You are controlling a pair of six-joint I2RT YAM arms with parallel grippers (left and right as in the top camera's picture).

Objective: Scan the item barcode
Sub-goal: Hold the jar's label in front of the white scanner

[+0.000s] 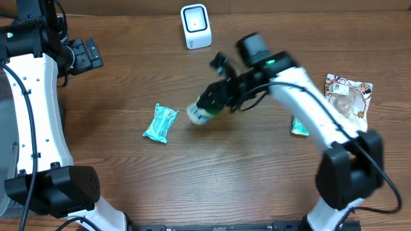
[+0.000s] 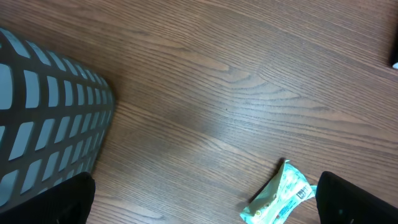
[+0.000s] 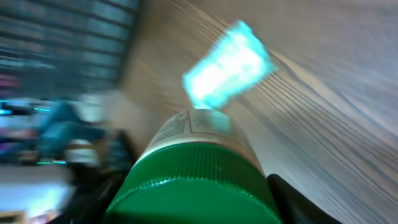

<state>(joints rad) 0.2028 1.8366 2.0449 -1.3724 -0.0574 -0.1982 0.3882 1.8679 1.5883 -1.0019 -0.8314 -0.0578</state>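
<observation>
The item is a white bottle with a green cap, held tilted above the middle of the table. My right gripper is shut on its cap end, with a black finger pressed against each side of the cap. The bottle's printed label faces up in the right wrist view, which is blurred. A white scanner stands at the back edge, well beyond the bottle. My left gripper hangs open at the far left with nothing in it, its fingertips wide apart.
A teal packet lies just left of the bottle, also seen as a teal packet and a blurred packet. A printed pouch and a small green pack lie at the right. A gridded grey surface borders the left.
</observation>
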